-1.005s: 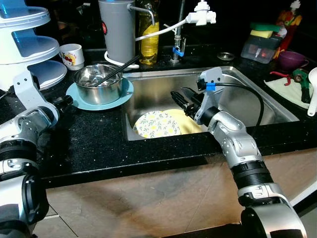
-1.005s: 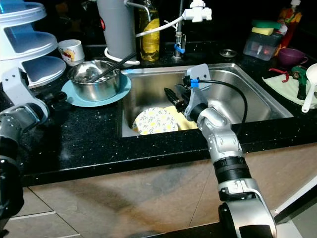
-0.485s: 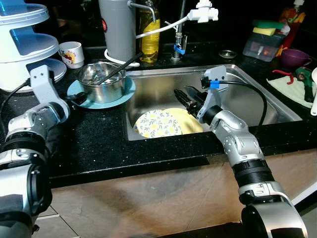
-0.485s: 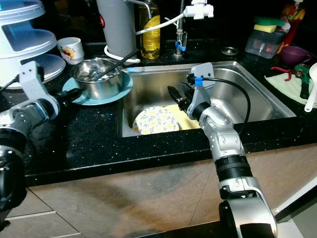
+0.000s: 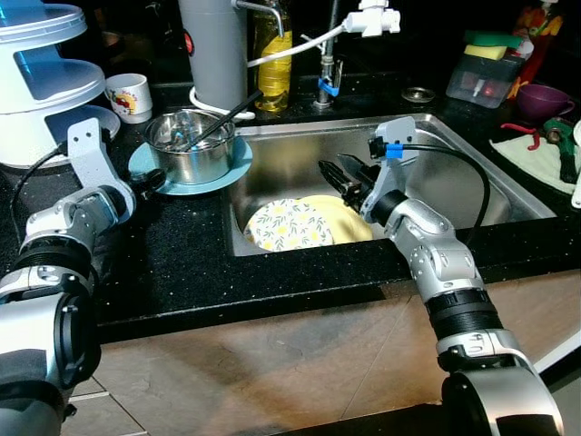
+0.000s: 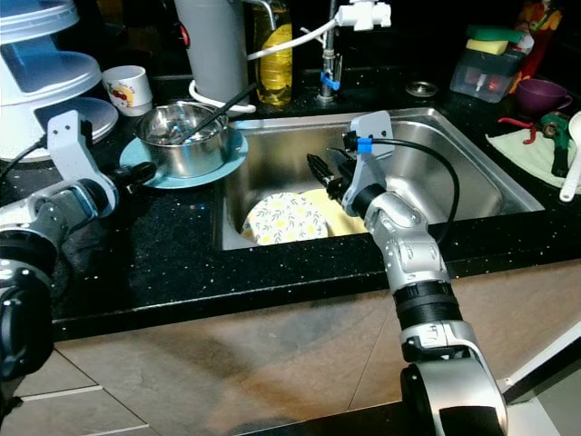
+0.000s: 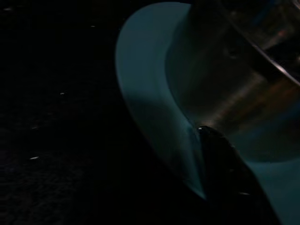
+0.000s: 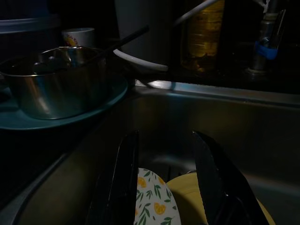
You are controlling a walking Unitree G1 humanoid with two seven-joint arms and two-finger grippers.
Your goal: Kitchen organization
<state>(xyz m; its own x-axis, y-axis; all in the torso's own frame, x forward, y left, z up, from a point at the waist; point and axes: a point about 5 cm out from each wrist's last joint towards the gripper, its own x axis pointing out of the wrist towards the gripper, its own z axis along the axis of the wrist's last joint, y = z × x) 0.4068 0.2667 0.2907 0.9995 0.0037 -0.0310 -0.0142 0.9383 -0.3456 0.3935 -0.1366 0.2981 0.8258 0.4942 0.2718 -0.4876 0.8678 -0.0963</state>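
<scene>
Teal plate (image 5: pixel 191 180) on black counter (image 5: pixel 172 263), just left of sink (image 5: pixel 454 182); round, flat, carrying steel pot (image 5: pixel 191 150) with dark utensil (image 5: pixel 218 120) angled back-right. Left gripper (image 5: pixel 150 182) at plate's near-left rim; jaw state cannot be told. Right gripper (image 5: pixel 338 177) over sink, 2 fingers (image 8: pixel 123 183) spread, above patterned plate (image 5: pixel 289 225) and yellow plate (image 5: pixel 343 216).
</scene>
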